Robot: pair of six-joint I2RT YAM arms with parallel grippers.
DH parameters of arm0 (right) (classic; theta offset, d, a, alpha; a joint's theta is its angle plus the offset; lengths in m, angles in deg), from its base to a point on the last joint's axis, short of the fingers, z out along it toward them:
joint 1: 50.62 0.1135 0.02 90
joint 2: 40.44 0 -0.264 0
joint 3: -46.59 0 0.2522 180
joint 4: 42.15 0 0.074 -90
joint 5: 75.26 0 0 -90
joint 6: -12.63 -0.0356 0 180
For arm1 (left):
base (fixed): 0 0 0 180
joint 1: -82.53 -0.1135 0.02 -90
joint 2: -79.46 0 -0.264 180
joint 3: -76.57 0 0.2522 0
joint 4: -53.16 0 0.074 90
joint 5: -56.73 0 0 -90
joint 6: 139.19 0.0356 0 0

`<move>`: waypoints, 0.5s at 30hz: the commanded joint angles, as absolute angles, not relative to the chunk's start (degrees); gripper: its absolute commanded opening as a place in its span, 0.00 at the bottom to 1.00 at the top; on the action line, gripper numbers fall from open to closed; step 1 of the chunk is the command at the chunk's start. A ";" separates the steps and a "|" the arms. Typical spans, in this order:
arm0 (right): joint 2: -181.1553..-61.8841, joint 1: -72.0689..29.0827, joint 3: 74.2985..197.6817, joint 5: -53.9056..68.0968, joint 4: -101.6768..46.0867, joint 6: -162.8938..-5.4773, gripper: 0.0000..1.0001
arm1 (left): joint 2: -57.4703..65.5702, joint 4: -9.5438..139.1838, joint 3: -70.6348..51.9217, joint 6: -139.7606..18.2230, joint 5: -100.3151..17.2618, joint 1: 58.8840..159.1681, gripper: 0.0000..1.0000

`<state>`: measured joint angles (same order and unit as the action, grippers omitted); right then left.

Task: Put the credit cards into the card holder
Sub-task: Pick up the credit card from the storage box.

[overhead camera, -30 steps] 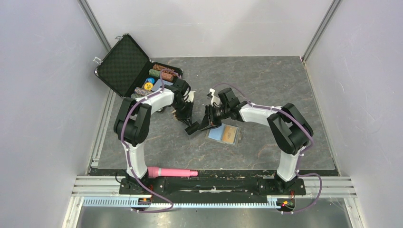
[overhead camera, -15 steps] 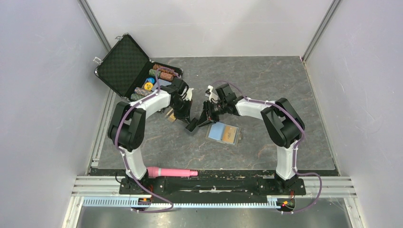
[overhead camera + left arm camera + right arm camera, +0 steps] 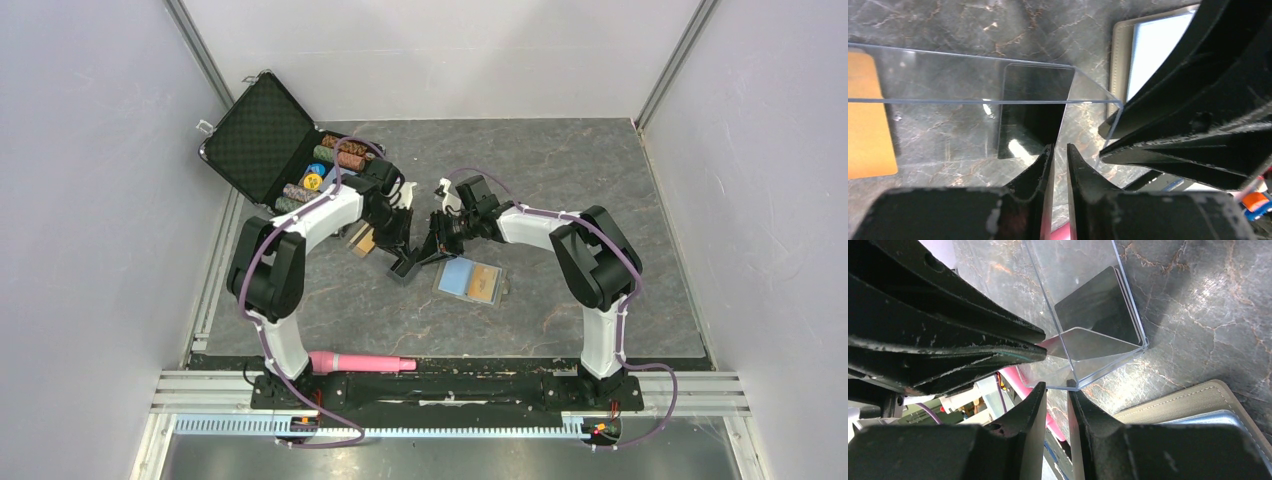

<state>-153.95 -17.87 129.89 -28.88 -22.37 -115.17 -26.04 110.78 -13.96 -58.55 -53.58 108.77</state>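
One pink cylinder [image 3: 362,362] lies nearest the arm bases and is not part of the task. Beyond it, the card holder [image 3: 457,277] lies open and flat on the table, light blue side up. An orange card [image 3: 487,283] rests on its right half; whether that card is seated in a pocket cannot be determined. Just beyond the holder's left edge the two tools meet tip to tip over the black cards [image 3: 1098,305], which lie in a clear open box. The left gripper [image 3: 1058,150] has its fingers pressed almost together, with a black card's edge just beyond the narrow gap. The right gripper [image 3: 1055,387] is likewise nearly closed, with the clear box's corner at its fingertips, so it appears to steady the box while the left reaches for a card in it. A second orange card [image 3: 362,240] lies on the table beside the left arm. The poker chip case [image 3: 262,135] stands open at the far left. The step in hand is judged to be taking a black card out of the clear box with the left gripper while the right steadies the box. The next move calls for the left gripper to close on a black card and lift it out of the box. It must then level the card, align its short edge with the holder's pocket and slide it in without dragging the holder.
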 commanded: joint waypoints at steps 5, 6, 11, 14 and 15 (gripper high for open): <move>-153.14 -18.02 131.81 -27.01 -23.21 -113.35 0.24 | -29.23 111.59 -14.86 -56.54 -61.58 109.67 0.24; -153.04 -18.01 131.81 -26.93 -23.18 -113.38 0.24 | -29.41 111.57 -14.61 -56.48 -61.28 109.68 0.24; -152.42 -18.09 131.98 -26.84 -23.12 -113.38 0.24 | -30.31 111.75 -13.37 -55.89 -58.78 109.69 0.22; -152.00 -18.23 132.07 -26.75 -23.10 -113.39 0.24 | -30.49 111.66 -12.86 -55.96 -57.18 109.69 0.19; -151.84 -18.22 132.03 -26.75 -23.04 -113.32 0.24 | -30.34 111.54 -12.80 -55.96 -56.69 109.68 0.16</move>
